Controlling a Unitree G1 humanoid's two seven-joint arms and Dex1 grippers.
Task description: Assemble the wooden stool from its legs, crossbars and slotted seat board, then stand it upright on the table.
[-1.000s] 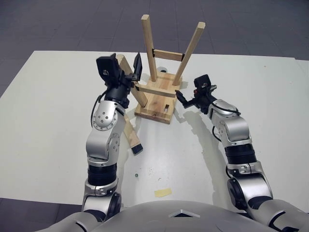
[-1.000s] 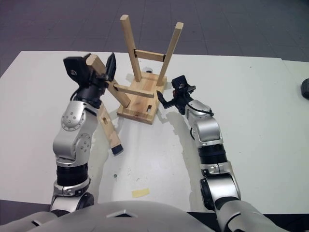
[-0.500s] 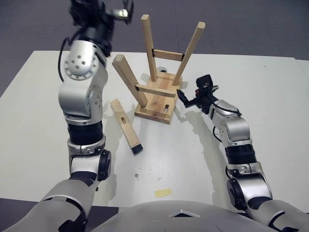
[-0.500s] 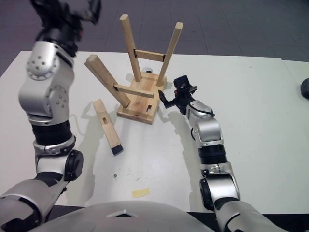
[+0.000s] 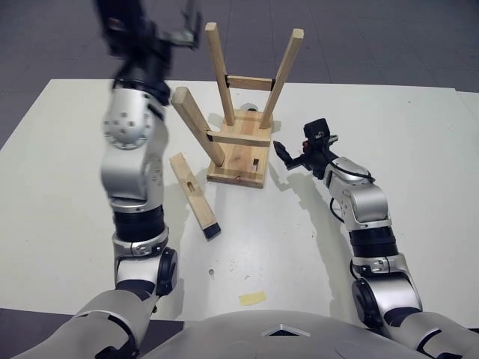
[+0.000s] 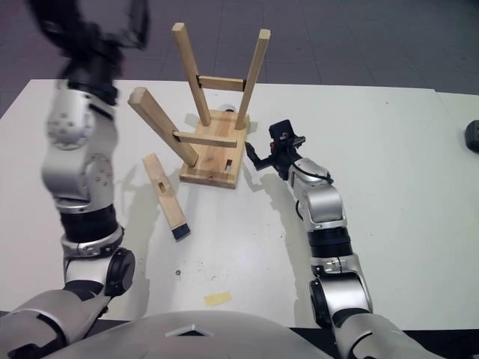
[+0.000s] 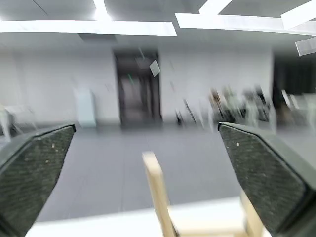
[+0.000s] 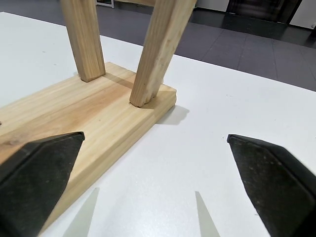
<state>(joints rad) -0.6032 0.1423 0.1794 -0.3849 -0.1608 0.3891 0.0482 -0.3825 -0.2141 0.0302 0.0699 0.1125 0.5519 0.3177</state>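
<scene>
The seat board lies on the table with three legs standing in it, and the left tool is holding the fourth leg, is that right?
Not quite. The fourth leg lies loose on the table beside the seat board, as the left eye view shows; the left tool is open and empty. The rest is right.
</scene>
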